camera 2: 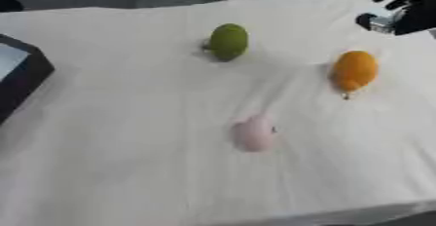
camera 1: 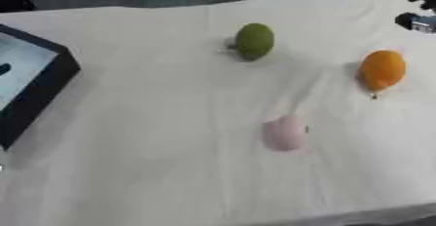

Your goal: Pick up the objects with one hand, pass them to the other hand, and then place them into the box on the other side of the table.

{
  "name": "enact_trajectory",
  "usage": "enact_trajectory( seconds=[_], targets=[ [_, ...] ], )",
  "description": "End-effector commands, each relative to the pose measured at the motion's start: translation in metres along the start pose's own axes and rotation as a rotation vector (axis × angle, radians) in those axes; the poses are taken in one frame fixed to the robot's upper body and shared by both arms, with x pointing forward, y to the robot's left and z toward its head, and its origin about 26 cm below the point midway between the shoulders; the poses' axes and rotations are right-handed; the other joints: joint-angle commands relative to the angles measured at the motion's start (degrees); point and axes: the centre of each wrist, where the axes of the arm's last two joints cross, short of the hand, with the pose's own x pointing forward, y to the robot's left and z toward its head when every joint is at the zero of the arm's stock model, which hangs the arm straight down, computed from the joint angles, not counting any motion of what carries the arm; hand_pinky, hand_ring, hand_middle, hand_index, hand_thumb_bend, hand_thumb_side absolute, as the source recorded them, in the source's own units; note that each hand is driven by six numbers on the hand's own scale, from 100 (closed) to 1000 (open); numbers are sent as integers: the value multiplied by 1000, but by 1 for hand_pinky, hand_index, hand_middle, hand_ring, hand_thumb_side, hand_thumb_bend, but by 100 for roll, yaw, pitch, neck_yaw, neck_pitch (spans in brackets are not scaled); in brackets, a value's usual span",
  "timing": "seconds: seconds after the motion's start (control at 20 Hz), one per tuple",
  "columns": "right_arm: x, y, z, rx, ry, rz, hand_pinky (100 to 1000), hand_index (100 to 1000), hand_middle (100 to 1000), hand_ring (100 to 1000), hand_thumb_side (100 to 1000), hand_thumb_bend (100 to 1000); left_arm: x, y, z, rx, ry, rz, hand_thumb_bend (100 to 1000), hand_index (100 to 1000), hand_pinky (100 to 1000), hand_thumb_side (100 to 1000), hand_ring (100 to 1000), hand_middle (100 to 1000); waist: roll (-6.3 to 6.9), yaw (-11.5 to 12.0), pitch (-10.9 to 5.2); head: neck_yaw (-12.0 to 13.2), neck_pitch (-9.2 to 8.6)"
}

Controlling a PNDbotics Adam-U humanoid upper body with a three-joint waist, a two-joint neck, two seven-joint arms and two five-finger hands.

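Three small objects lie on the white cloth of the table (camera 1: 128, 171), well apart from one another: a green rounded one (camera 1: 254, 40) toward the far middle, an orange one (camera 1: 381, 70) to the right with a small dark tip at its near end, and a pale pink one (camera 1: 284, 132) nearer the front, roughly below the green one. None of them is touched by a hand. The box (camera 1: 38, 91), dark-walled with a pale inside, sits at the left edge of the table, far from all three objects. The right hand (camera 2: 402, 6) shows at the upper right corner, black with a silver part, above the far right of the cloth and beyond the orange object; whether its fingers are spread or curled I cannot tell. The left hand shows in neither view
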Motion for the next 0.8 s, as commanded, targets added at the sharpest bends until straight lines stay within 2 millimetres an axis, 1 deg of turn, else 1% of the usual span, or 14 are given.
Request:
enact_trajectory(
  seconds=[0.05,0.15,0.2,0.25,0.3,0.35,0.4,0.7,0.8],
  targets=[
    [-9,-18,9,7,81,84,889,880,894,914,252,341,7,2,-3,-7,-27,-5,726,932,769,690,880,873,22,10,-202,-5,2],
    [-16,-16,8,19,110,92,890,886,896,916,213,328,7,2,-3,-6,-26,-3,726,931,769,690,880,872,24,19,-201,-20,-12],
    [-20,-15,7,31,122,92,890,903,899,918,196,318,7,2,-3,-4,-25,-2,723,930,769,692,879,871,26,23,-200,-28,-20],
    [-23,-13,7,45,137,90,892,914,901,921,244,315,7,2,-3,-3,-25,-2,726,929,769,690,878,870,26,25,-199,-36,-25],
    [-27,-12,6,63,154,90,892,917,902,922,245,318,7,2,-3,0,-25,-1,726,929,769,690,877,869,24,24,-197,-46,-31],
    [-29,-11,6,76,169,93,893,917,904,923,243,325,7,3,-3,3,-26,1,706,929,768,705,876,868,22,21,-196,-53,-36],
    [-31,-10,5,83,183,100,892,917,904,924,244,330,7,3,-3,7,-26,2,727,929,768,690,876,867,21,17,-195,-59,-42],
    [-45,2,-2,95,236,93,888,921,905,923,242,340,6,5,-3,19,-25,7,727,928,768,690,874,865,37,20,-197,-104,-75],
    [-49,7,-6,104,244,88,888,941,907,925,255,342,6,5,-3,20,-22,7,728,929,768,690,874,865,45,23,-200,-100,-56]
  ],
)
